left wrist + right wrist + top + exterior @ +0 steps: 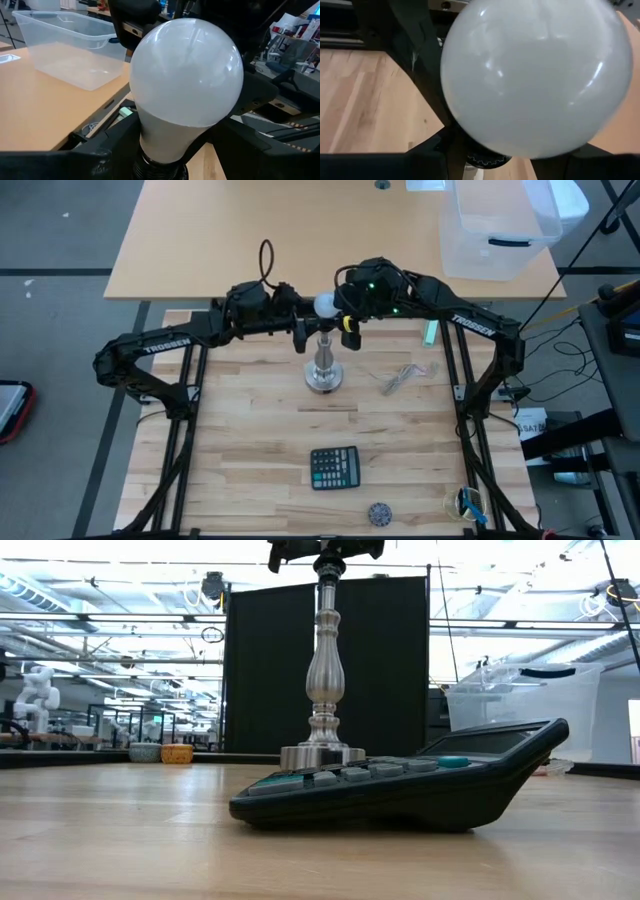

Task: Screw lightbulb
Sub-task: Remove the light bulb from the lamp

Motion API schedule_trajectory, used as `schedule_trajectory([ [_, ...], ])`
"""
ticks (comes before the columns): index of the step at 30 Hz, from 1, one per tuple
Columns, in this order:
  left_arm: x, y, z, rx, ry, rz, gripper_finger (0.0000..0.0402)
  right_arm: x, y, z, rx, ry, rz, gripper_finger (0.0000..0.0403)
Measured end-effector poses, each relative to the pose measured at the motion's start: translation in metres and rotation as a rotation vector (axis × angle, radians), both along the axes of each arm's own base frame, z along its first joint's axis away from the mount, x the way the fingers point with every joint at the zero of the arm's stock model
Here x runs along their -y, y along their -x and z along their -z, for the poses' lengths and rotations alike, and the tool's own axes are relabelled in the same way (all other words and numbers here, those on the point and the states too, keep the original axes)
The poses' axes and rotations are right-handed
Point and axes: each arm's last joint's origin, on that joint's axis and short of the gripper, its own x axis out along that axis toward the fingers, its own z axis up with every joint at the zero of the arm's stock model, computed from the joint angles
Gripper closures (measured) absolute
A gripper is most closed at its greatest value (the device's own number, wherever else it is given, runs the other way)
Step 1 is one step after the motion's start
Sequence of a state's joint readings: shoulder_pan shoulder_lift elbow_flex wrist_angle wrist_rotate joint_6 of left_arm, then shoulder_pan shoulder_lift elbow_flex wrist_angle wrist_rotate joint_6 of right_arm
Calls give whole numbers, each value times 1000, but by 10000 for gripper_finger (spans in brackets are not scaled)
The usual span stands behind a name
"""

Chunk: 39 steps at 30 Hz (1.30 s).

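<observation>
1. The lightbulb (325, 305) sat at the top of the silver stand (323, 370), its base down in the stand's dark socket (160, 170), at the far middle of the wooden table (250, 440).
2. The right gripper (343, 311) was at the bulb's right side, with the white globe (535, 75) filling its wrist view between the dark fingers (380, 167). The fingers seemed set about the globe, but whether they pressed on it could not be told.
3. The left gripper (303, 332) reached in from the left, just below the bulb at the socket. Its fingers (100, 150) stood either side of the bulb's neck; whether they gripped the socket could not be told.
4. Nearer the front of the table lay a dark calculator (334, 468), with a small round grey thing (378, 513) beyond it at the front edge. Some loose wire (402, 376) lay to the right of the stand.
5. Behind the workbench stood a tan table (300, 230) bearing a clear plastic bin (495, 230).
6. In the low view a black screen (400, 670) stood behind the stand, with a bright workshop around it.
7. That view cut off the bulb and grippers at its top edge, and the calculator hid part of the stand's round base (322, 754).
</observation>
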State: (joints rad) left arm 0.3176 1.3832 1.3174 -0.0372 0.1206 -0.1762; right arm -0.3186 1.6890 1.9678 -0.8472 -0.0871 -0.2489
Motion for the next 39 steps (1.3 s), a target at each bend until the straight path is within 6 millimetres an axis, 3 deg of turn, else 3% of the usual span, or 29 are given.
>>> schedule_trajectory([
  [16, 0, 0, 0, 7, 48, 47, 168, -14, -2, 0, -3, -69, 5, 95],
  [28, -2, 2, 0, -4, 31, 81, 167, -16, 5, -10, 54, -71, 22, 88],
  [39, -1, 1, -1, -7, -26, -1, 139, -16, 5, -10, 54, -84, 28, 88],
])
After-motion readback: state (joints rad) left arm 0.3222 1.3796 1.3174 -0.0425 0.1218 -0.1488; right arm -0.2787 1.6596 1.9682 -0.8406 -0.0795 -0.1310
